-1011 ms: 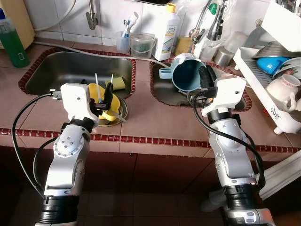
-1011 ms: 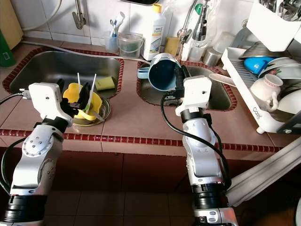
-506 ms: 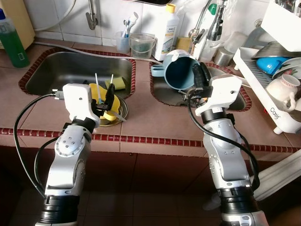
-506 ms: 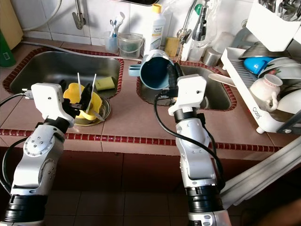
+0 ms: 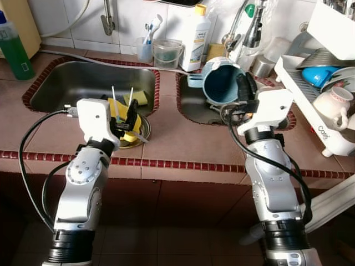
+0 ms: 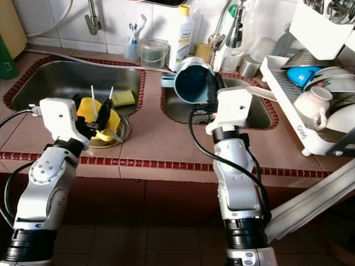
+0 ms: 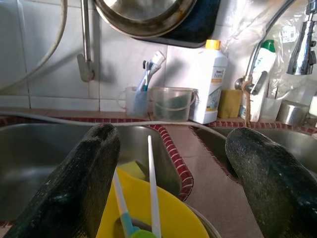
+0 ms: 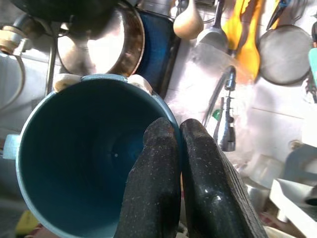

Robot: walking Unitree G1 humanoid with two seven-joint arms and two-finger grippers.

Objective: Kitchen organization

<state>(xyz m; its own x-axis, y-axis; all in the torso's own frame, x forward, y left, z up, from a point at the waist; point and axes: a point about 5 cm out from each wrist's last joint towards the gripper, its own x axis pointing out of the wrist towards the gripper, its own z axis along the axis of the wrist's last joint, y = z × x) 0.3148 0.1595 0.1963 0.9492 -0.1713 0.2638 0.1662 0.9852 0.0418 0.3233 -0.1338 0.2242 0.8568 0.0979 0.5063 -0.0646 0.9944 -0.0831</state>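
Note:
A blue mug (image 5: 223,83) hangs tipped on its side over the right sink (image 5: 195,108), mouth facing me, handle pointing left. My right gripper (image 5: 244,88) is shut on the mug's rim, one finger inside and one outside (image 8: 171,163). In front of the left sink (image 5: 72,80) a yellow cup (image 5: 121,113) holding two white sticks rests on a metal strainer. My left gripper (image 5: 123,115) stands open around the yellow cup (image 7: 148,213), its fingers (image 7: 84,183) either side of it.
A dish rack (image 5: 327,94) with cups and bowls stands at the right. Along the tiled back wall stand a detergent bottle (image 5: 197,39), a clear tub (image 5: 168,52), a toothbrush cup (image 5: 146,47) and a tap (image 5: 252,25). A green bottle (image 5: 14,47) stands far left.
The right gripper carried the mug to the left, then back right and a little higher. The left gripper has stayed at the yellow cup.

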